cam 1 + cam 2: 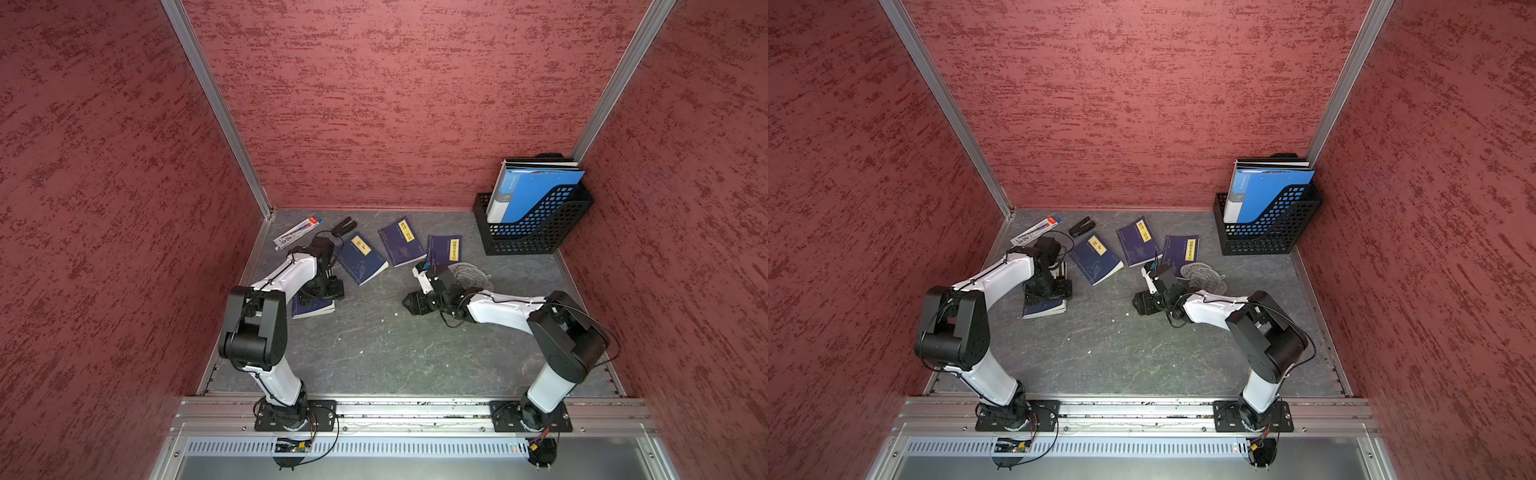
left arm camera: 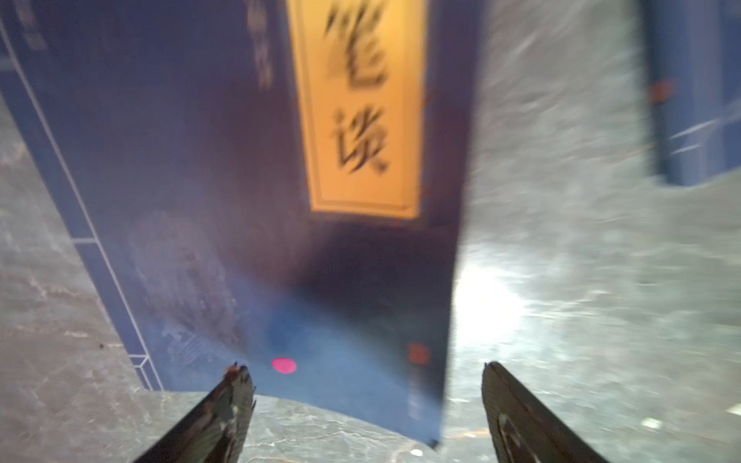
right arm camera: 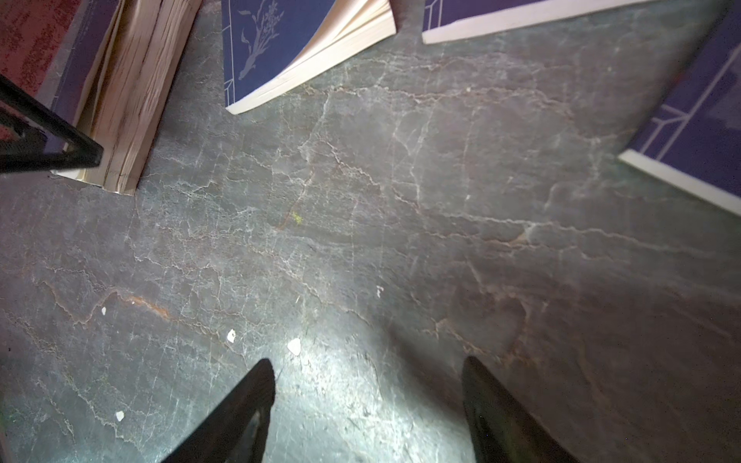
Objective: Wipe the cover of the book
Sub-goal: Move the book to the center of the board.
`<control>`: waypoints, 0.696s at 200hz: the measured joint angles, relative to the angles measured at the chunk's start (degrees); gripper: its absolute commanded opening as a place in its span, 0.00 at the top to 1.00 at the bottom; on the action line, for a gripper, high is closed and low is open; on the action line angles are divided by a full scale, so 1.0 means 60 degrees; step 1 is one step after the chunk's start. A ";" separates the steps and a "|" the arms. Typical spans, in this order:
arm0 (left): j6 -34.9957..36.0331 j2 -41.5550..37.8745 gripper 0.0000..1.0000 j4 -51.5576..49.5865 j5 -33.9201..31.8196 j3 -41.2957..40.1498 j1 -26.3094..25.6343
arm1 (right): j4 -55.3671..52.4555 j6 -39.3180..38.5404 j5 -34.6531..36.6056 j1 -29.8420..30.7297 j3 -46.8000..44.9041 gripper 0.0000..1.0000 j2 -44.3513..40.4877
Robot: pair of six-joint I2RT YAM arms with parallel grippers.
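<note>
Several dark blue books with yellow title labels lie on the grey table. One book lies at the left, under my left gripper. In the left wrist view its cover fills much of the frame, with a small pink spot near the lower edge. My left gripper hangs open just over that edge with nothing held. My right gripper is open and empty over bare table near the middle. A crumpled grey cloth lies behind the right wrist.
Three more blue books lie along the back. A black mesh file holder with blue folders stands at the back right. A pen pack and a black clip lie at the back left. White crumbs dot the table.
</note>
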 measured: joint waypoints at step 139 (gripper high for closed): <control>-0.0452 0.1064 0.11 0.2419 0.2565 0.1574 -0.1231 | -0.1545 -0.0546 0.1858 -0.2269 0.1016 0.21 -0.0386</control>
